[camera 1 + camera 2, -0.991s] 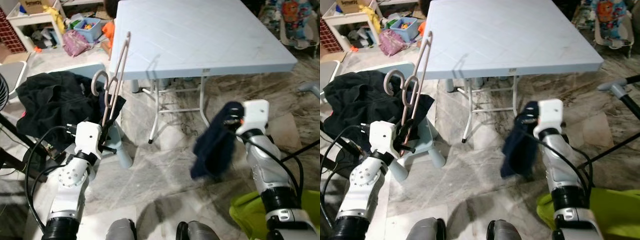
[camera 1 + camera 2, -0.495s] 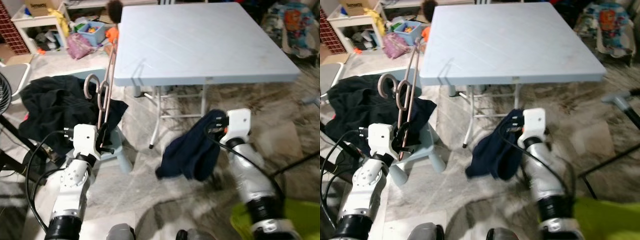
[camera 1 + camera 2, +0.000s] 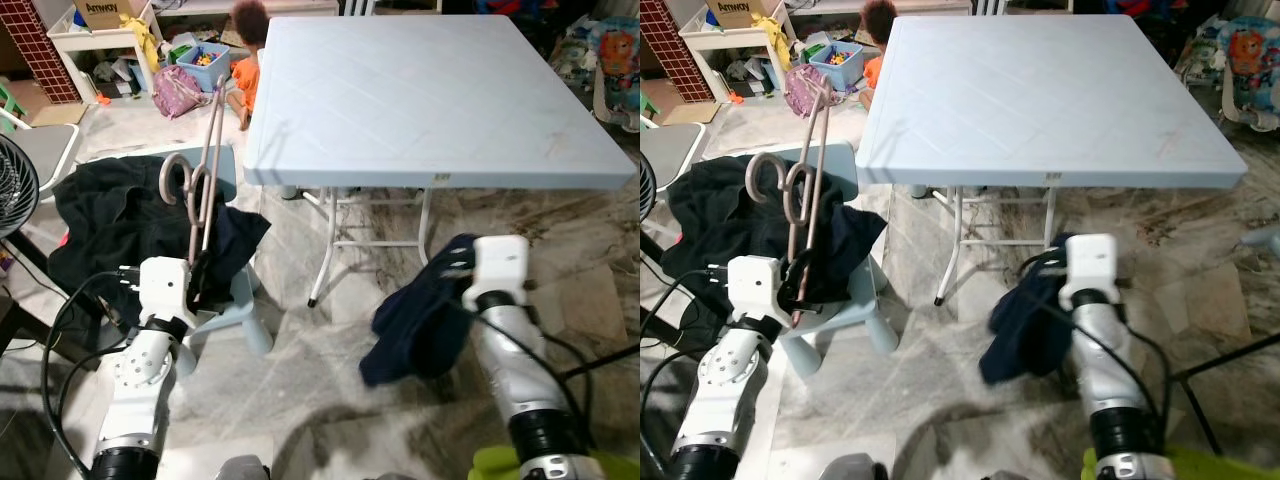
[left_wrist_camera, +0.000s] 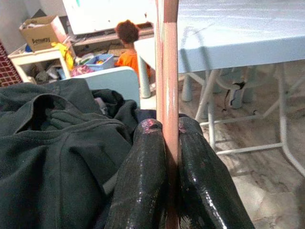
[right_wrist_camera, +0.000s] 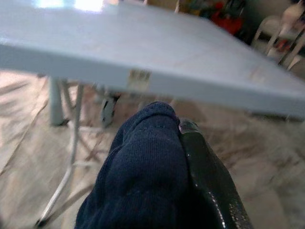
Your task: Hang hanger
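Left gripper (image 4: 167, 131) clamps pink plastic hanger (image 3: 205, 170) upright, near left; right gripper (image 3: 455, 272) pinches hanging navy knit garment (image 3: 415, 325), near right.

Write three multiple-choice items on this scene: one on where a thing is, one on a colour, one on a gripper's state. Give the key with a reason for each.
1. Where does the black garment lie?
A. On the folding table
B. Heaped on the small pale chair beside the table
C. In the blue bin

2. What colour is the cloth that the right gripper holds?
A. Dark navy blue
B. Bright yellow
C. White

3. What is the state of the left gripper?
A. Open and empty
B. Shut on the cloth
C. Shut on the hanger

Key:
1 B: the dark heap drapes over the pale chair, left of the table.
2 A: the fabric bunched at the right gripper is dark navy.
3 C: the left wrist view shows both black fingers pressed against the pinkish hanger bar.
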Motion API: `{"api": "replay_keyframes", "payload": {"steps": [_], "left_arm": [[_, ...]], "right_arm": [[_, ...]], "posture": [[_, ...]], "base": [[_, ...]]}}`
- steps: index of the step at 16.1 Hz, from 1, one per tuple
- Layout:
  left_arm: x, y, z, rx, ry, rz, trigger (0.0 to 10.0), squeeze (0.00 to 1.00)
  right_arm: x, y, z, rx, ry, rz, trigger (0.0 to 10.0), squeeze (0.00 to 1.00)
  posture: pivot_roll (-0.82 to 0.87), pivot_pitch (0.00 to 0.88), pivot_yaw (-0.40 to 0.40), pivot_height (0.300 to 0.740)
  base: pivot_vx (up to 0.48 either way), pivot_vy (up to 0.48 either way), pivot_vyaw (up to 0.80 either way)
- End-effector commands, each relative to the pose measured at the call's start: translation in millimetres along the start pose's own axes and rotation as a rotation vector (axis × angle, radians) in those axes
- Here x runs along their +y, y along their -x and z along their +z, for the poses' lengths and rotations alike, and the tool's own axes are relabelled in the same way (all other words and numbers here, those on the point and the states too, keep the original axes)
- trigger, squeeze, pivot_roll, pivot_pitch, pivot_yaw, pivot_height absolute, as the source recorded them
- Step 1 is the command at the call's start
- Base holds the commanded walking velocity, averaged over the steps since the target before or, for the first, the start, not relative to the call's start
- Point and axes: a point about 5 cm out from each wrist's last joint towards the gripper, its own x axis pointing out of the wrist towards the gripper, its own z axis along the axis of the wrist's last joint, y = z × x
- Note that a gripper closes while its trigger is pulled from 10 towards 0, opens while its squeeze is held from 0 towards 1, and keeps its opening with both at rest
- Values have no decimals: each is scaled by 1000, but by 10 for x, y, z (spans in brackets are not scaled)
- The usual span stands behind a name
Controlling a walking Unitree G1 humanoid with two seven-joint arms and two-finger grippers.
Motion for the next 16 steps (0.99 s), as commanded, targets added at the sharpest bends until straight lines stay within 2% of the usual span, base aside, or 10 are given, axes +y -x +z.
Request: {"api": "replay_keyframes", "payload": {"steps": [1,2,4,7,11,13,14,16], "left_arm": [[62,-35,43,-17,1,14,10000,0],[87,-68,43,-12,1,15,10000,0],[86,-103,30,-5,-1,3,10000,0],[42,-167,86,-27,-2,-35,10000,0],[24,-215,133,-45,3,-44,10000,0],[5,-229,165,-58,8,-48,10000,0],[-3,-249,202,-72,13,-48,10000,0],[-4,-264,223,-80,13,-44,10000,0]], "right_arm": [[-57,-69,225,-103,12,-24,10000,0],[-73,-85,277,-119,17,-11,10000,0],[-46,-82,300,-110,-47,45,10000,0],[0,-60,303,-110,-68,73,10000,0],[24,-97,360,-121,-53,68,10000,0],[40,-118,377,-115,-70,87,10000,0],[51,-141,405,-117,-110,106,10000,0],[48,-175,448,-129,-98,109,10000,0]], "posture": [[12,0,-10,740],[3,0,-4,740],[-11,0,-3,740],[-19,0,-2,740],[-22,0,0,740],[-21,0,0,740],[-19,0,-1,740],[-19,0,-1,740]], "base": [[480,0,0],[480,0,0],[480,0,0],[480,0,0],[480,0,0],[480,0,0],[480,0,0],[480,0,0]]}}
